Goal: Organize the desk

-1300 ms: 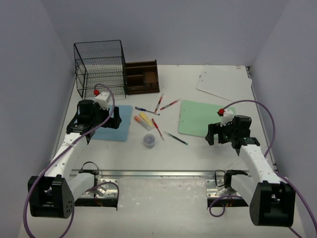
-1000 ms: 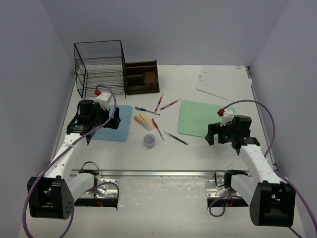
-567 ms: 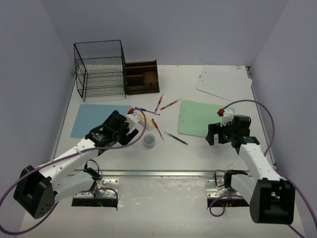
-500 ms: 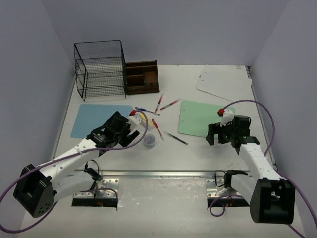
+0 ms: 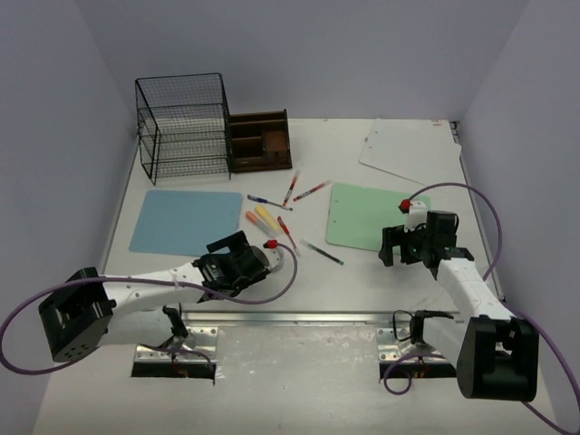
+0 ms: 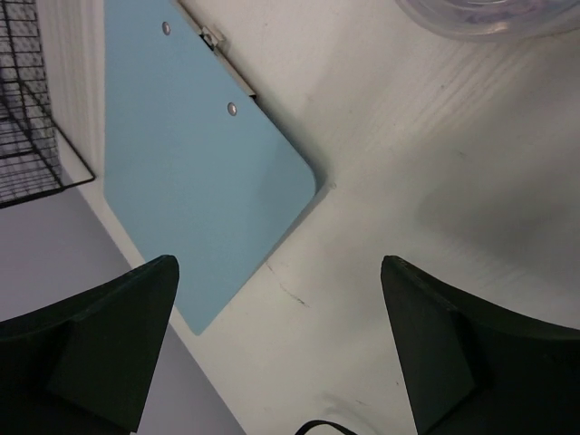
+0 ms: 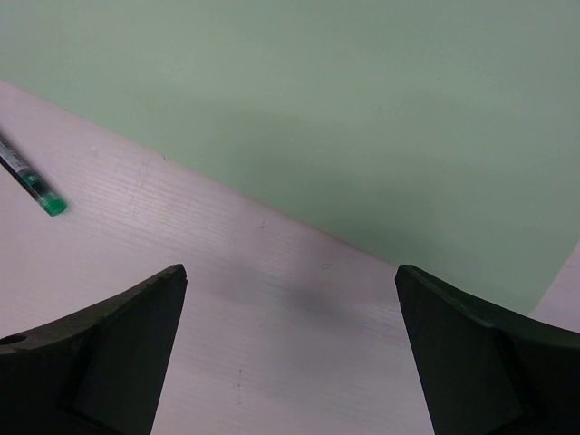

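Light in the top view is bright, even and diffuse, seemingly from overhead. The white bench shows no blown-out patches, and the arms throw only faint, soft-edged shadows. The metal rail carries a mild sheen, and the walls take a lavender cast. In the left wrist view the fingers of the left gripper are dark, underexposed and soft. The blue clipboard is sharp, with a thin shadow along its lower edge and a broad grey smudge beside it. The right wrist view looks dimmer and pinkish. The right gripper shows as near-black blurs, with a vague shadow between them below the green clipboard.
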Available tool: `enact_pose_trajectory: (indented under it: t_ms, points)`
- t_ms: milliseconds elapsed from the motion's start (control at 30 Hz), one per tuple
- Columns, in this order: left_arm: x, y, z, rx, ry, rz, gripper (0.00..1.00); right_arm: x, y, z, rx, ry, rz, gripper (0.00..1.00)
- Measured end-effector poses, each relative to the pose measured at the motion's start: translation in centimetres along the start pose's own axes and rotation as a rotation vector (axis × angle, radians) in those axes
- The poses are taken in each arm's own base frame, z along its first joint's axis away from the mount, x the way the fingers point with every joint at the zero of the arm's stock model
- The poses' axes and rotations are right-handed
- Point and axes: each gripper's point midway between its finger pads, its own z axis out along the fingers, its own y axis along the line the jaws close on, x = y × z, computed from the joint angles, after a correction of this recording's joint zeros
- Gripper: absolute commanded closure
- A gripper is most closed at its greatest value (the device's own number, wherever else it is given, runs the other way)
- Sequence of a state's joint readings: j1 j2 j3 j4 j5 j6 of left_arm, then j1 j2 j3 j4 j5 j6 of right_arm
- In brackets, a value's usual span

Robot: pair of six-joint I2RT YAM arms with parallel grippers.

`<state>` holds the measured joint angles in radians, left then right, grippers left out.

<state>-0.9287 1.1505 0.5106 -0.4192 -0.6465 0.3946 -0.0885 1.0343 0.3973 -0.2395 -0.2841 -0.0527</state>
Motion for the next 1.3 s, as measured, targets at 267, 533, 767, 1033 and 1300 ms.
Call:
enact_pose_trajectory:
  t_ms: [267, 533, 767, 1033, 1300]
  points:
    - [2.3, -1.9, 1.5, -0.142, 0.123, 0.168, 0.15, 0.4, -0.5, 0.2, 0.02, 0.019, 0.007, 0.01]
    - [2.2, -1.2, 2.2, -0.247, 0.155, 0.157, 0.17, 0.5, -0.6, 0.2, 0.024, 0.021, 0.008, 0.01]
    - [1.0, -1.2, 2.7, -0.273, 0.089, 0.085, 0.16, 0.6, -0.8, 0.3, 0.026, 0.027, 0.011, 0.01]
    - [-1.0, -1.3, 3.4, -0.297, 0.02, 0.015, 0.17, 0.8, -0.8, 0.4, 0.025, 0.035, 0.014, 0.01]
    - [-0.9, -0.7, 4.2, -0.357, 0.017, -0.003, 0.2, 0.7, -0.8, 0.4, 0.026, 0.035, 0.014, 0.01]
